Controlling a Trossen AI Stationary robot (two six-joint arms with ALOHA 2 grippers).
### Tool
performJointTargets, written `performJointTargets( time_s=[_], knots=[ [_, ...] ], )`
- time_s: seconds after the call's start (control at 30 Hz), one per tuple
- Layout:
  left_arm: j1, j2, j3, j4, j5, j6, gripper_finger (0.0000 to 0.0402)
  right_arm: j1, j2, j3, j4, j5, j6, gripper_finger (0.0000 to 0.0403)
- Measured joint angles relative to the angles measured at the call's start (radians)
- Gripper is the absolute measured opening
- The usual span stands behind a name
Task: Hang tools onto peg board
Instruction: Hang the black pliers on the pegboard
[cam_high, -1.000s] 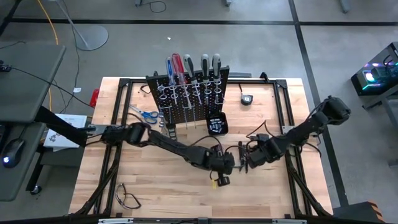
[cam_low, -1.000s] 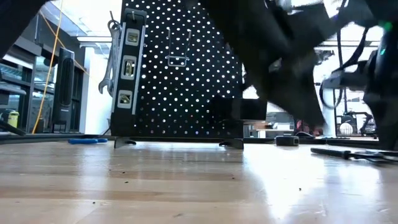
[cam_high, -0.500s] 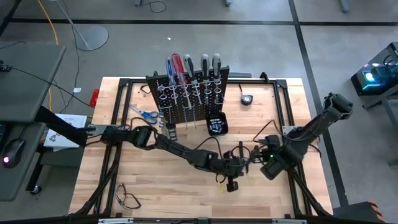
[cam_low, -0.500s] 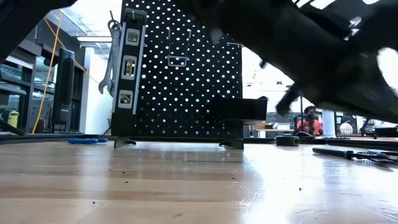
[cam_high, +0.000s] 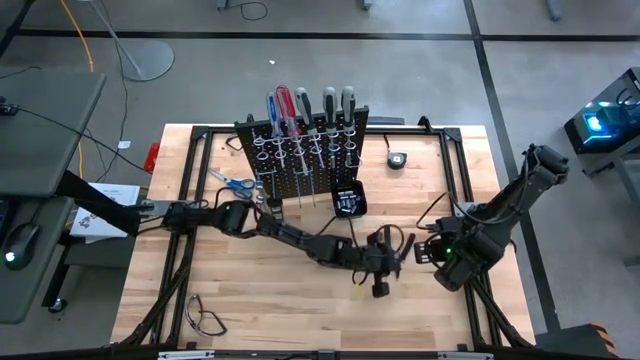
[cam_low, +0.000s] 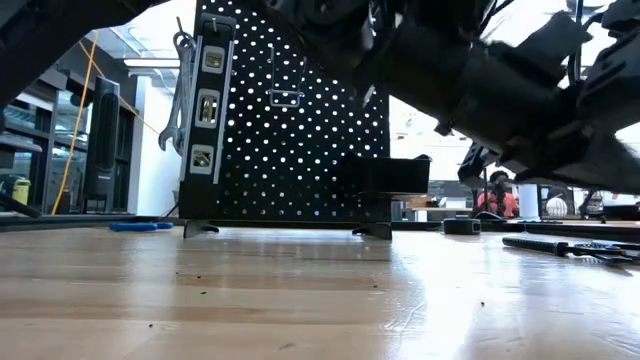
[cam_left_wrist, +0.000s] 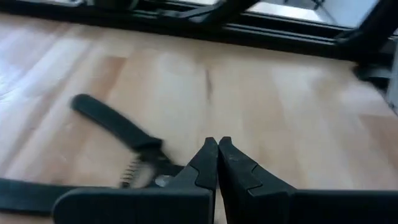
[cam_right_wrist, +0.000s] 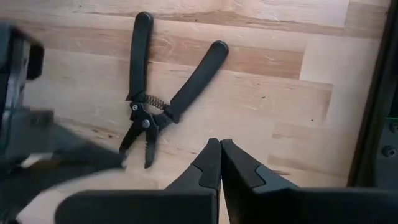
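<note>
On the wooden table (cam_high: 250, 290) the pliers (cam_right_wrist: 163, 93) lie flat between both arms. Left gripper (cam_left_wrist: 217, 163) and right gripper (cam_right_wrist: 220, 163) are each pinched closed and empty — crowded this near, the arms risk colliding or knocking the pliers away from the peg board (cam_high: 303, 150).

High view looked straight down on the whole table (cam_high: 250, 290), both arms and the peg board (cam_high: 303, 150), from well above. Low view sat at tabletop height, facing level across the table toward the peg board (cam_low: 290, 120) and room, arms crossing close overhead. Left wrist view looked forward past the left claw (cam_left_wrist: 217, 155), near the tabletop, with the pliers (cam_left_wrist: 121, 134) just beside its tips. Right wrist view looked down past the right claw (cam_right_wrist: 219, 158) at the same pliers (cam_right_wrist: 161, 93), ahead of its tips. Both wrist views shared the pliers and surrounding tabletop.
</note>
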Motion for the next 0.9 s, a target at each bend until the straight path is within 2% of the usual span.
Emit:
performJointTargets(
  time_s=[0.17,0.3,0.43,0.57,0.77,0.9],
  knots=[
    [0.057,0.003,-0.002,-0.01,0.014,0.001,0.0,0.0,0.0,0.0,0.001,0.0,0.0,0.0],
    [0.079,0.003,-0.002,-0.015,0.14,0.029,0.0,0.0,0.0,0.0,-0.007,0.003,-0.002,0.0],
    [0.049,0.003,-0.002,-0.007,0.238,0.076,0.0,0.0,0.0,0.0,-0.025,0.004,-0.002,0.0],
    [0.016,0.012,-0.002,-0.028,0.206,0.126,0.0,0.0,0.0,0.0,-0.032,0.004,-0.001,0.0],
    [0.018,0.013,0.0,-0.05,0.109,0.079,0.0,0.0,0.0,0.0,-0.03,0.004,-0.001,0.0],
    [0.026,0.013,-0.001,-0.127,0.174,0.059,0.0,0.0,0.0,0.0,-0.028,0.004,-0.002,0.0]
  ],
)
